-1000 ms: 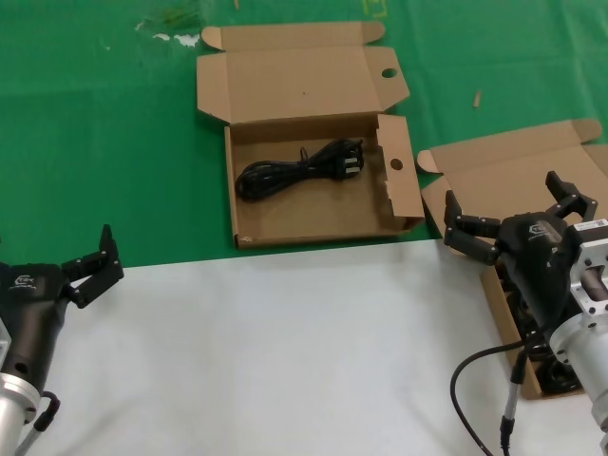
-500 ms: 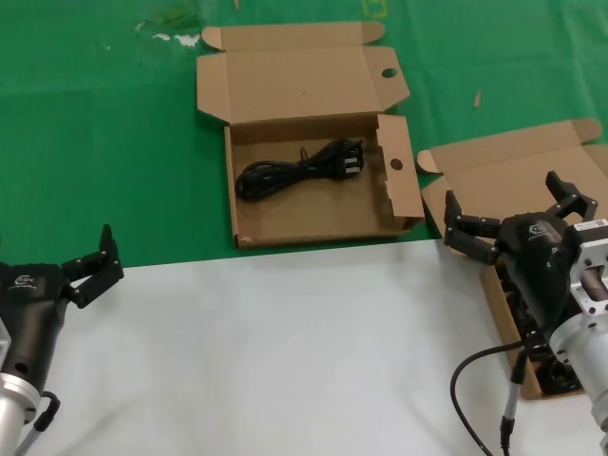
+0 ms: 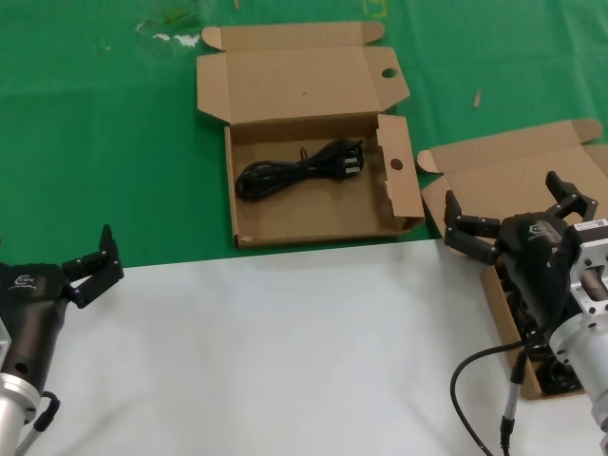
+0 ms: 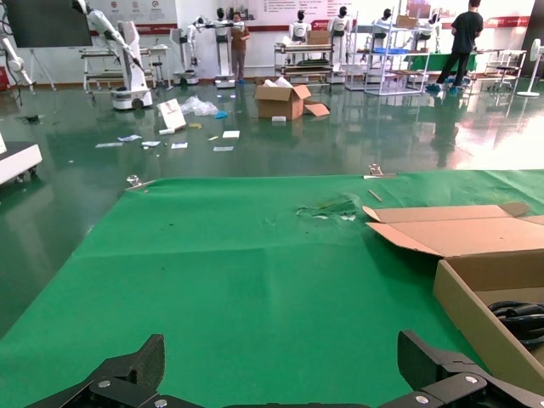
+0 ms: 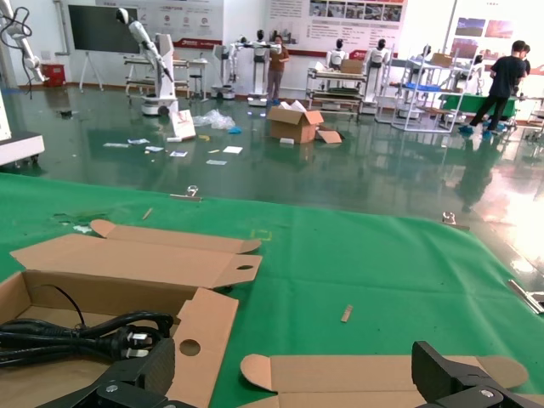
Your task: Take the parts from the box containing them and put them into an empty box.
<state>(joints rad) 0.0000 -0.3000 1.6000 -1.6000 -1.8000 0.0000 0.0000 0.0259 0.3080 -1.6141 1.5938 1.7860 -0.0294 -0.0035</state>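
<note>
Right tool (image 3: 511,217): spread wide, empty, above the askew box (image 3: 494,176).
Cables: mostly hidden beneath it; one cable (image 3: 296,168) in the holed box (image 3: 249,228).
Left tool (image 3: 87,260): released, idle.
Advice: descend straight, grip mid-coil.

- Two open cardboard boxes stood on the desk: the holed box (image 3: 318,220) and the askew box (image 3: 508,176).
- One coiled cable bundle (image 3: 299,169) was clearly countable, inside the holed box.
- Two grippers were there: left (image 3: 90,264), right (image 3: 513,223).

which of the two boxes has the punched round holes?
The wide box in the middle, with one cable bundle in it. Holes show in its lid ear and side flap. The askew box under the right hand shows none.
</note>
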